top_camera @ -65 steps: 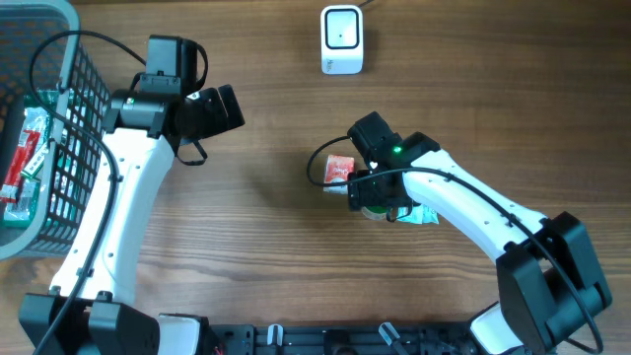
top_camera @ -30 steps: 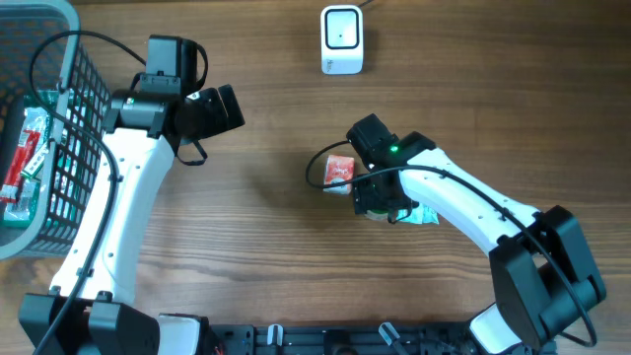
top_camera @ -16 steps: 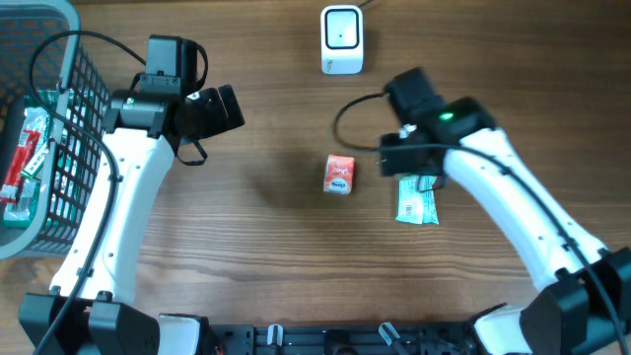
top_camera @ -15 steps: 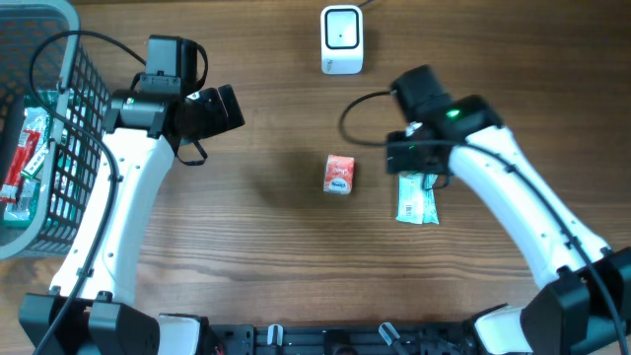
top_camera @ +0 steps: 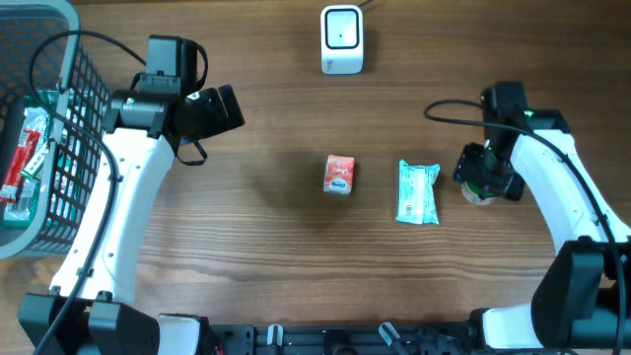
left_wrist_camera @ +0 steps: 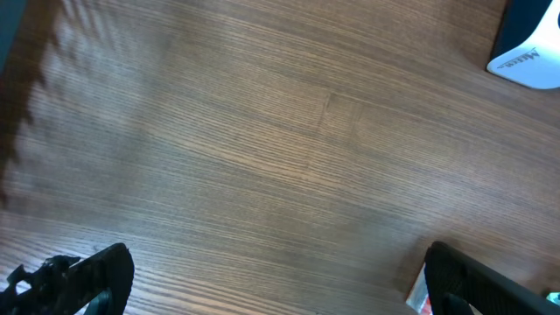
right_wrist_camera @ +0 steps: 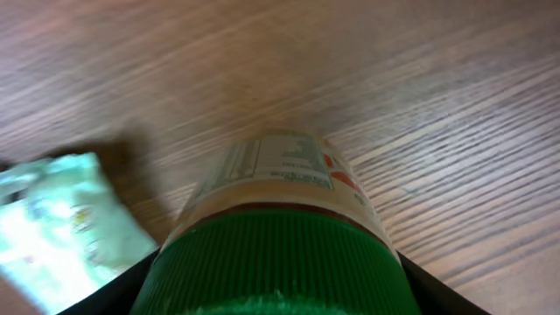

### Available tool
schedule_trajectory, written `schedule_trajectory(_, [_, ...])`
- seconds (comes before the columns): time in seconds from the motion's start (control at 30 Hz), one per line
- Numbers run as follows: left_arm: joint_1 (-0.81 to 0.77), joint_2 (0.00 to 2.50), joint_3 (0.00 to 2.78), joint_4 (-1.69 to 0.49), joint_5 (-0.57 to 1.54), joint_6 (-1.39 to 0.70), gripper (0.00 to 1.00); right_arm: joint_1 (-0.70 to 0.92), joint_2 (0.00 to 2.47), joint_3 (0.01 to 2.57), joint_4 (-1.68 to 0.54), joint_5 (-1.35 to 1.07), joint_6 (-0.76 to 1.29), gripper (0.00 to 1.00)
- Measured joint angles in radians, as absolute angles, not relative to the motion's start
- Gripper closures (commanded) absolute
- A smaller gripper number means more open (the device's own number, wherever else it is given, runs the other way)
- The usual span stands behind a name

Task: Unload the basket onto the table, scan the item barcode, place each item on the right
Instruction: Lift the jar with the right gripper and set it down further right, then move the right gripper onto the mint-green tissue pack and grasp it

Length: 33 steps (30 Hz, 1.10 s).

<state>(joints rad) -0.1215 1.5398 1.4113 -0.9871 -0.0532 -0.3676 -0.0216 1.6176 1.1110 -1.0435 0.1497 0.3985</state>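
green ribbed cap on round jar, wood-grain table

Left arm, right arm: white rounded shells, black joints, thin black cables. Left gripper black. Green light, right wrist.

Open table runs from the scanner down to the red box, the green packet lying beside it.
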Motion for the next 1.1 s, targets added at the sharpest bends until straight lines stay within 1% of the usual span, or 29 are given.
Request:
schedule_trajectory(0.3, [-0.121,1.54,1.411,-0.987,-0.053,-0.368,0.0,-0.041,1.618,1.1,-1.025,0.151,0.398,0.33])
schedule_trajectory(0.5, [-0.121,1.54,1.411,-0.987,-0.053,-0.368,0.0,-0.041,1.618,1.063,-0.955,0.151,0.398,0.33])
schedule_trajectory(0.53, [-0.121,1.54,1.411,-0.987,-0.053,-0.368,0.0,-0.041,1.618,1.047,-0.935,0.151,0.398,0.28])
schedule_trajectory(0.6, [-0.121,1.54,1.411,-0.987,-0.053,-0.368,0.0,-0.041,1.619,1.008,-0.907,0.151,0.397,0.07])
schedule_trajectory(0.63, [-0.121,1.54,1.411,-0.987,-0.053,-0.368,0.0,-0.041,1.62,0.998,-0.903,0.15,0.4,0.0])
schedule_trajectory(0.77, [-0.121,1.54,1.411,-0.987,-0.053,-0.368,0.0,-0.041,1.62,0.997,-0.904,0.155,0.386,0.0])
schedule_trajectory(0.9, [-0.121,1.54,1.411,-0.986,-0.053,-0.368,0.0,-0.041,1.62,1.107,-1.031,0.159,0.379,0.0])
schedule_trajectory(0.93, [-0.121,1.54,1.411,-0.987,-0.053,-0.368,0.0,-0.041,1.62,1.145,-1.055,0.159,0.379,0.0])
schedule_trajectory(0.97, [-0.121,1.54,1.411,-0.987,-0.053,-0.368,0.0,-0.041,1.62,1.189,-1.085,0.158,0.378,0.04])
schedule_trajectory(1.0, [-0.121,1.54,1.411,-0.987,-0.053,-0.368,0.0,-0.041,1.62,1.253,-1.122,0.156,0.375,0.12])
schedule_trajectory(1.03, [-0.121,1.54,1.411,-0.987,-0.053,-0.368,0.0,-0.041,1.62,1.314,-1.143,0.144,0.363,0.24])
schedule_trajectory(1.07, [-0.121,1.54,1.411,-0.988,-0.053,-0.368,0.0,-0.041,1.62,1.363,-1.171,0.119,0.355,0.32])
schedule_trajectory(1.1, [-0.121,1.54,1.411,-0.987,-0.053,-0.368,0.0,-0.041,1.619,1.41,-1.185,0.086,0.332,0.44])
